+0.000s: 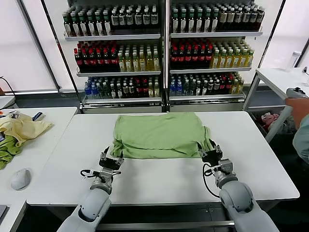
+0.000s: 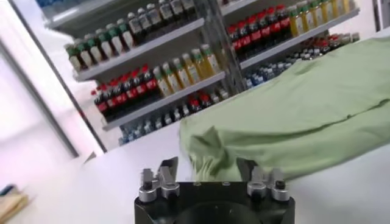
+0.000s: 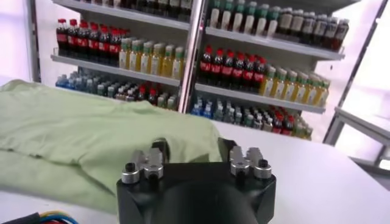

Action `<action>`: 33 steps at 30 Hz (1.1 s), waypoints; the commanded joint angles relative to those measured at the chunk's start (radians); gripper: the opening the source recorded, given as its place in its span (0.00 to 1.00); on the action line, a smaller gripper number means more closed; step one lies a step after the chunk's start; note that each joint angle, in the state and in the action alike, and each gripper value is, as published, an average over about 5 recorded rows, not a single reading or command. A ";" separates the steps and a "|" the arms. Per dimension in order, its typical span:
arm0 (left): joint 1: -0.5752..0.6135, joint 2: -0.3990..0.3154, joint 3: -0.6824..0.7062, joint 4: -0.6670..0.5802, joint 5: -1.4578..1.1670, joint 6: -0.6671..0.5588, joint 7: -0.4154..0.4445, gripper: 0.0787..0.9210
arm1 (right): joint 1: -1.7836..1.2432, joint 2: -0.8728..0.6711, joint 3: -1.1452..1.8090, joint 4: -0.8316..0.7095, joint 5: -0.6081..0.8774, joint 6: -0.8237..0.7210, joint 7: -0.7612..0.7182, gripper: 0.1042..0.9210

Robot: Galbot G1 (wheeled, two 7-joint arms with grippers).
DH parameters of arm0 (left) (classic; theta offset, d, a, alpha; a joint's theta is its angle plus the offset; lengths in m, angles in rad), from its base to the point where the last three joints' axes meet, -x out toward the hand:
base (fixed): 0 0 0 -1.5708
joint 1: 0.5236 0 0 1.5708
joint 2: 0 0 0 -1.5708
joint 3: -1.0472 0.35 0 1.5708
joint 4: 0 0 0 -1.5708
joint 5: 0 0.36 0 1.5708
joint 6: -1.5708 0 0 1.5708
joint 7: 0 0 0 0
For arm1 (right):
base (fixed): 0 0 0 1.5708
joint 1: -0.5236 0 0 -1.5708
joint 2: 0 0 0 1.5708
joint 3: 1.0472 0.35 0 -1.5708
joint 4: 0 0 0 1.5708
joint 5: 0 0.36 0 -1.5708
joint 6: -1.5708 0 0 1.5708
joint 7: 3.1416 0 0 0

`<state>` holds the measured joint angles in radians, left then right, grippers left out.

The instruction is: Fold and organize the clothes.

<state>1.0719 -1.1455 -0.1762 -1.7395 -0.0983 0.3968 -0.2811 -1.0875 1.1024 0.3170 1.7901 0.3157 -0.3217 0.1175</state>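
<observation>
With light green folded polo shirt (image 1: 159, 136) lying mid white table (image 1: 270, 164), left gripper (image 1: 110, 162) and right gripper (image 1: 211, 154) sit at near corners, fingers spread, empty. Best go down to those corners next, close on them.

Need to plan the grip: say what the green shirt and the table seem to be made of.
Green shirt: a soft, matte knit, likely cotton or a blend; it drapes, wrinkles and folds limply. Table: a hard, smooth white top, perhaps laminate; flat, with a faint sheen. The exact material cannot be told from the look.
</observation>
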 commanded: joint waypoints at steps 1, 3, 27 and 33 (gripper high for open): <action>0.014 -0.003 -0.037 -0.023 -0.249 0.047 -0.033 0.73 | -0.067 -0.008 0.045 0.036 0.069 -0.035 0.011 0.81; -0.009 -0.005 -0.038 -0.012 -0.287 0.052 -0.040 0.80 | -0.063 -0.011 0.053 0.026 0.092 -0.043 0.015 0.86; -0.140 -0.050 0.010 0.115 -0.408 0.059 -0.065 0.78 | 0.152 0.010 -0.063 -0.166 0.281 -0.205 0.056 0.71; -0.118 -0.054 0.011 0.096 -0.405 0.070 -0.083 0.57 | 0.155 0.008 -0.066 -0.167 0.291 -0.210 0.052 0.51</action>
<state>0.9566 -1.1960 -0.1681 -1.6522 -0.4773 0.4583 -0.3463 -0.9723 1.1074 0.2745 1.6568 0.5705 -0.5067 0.1663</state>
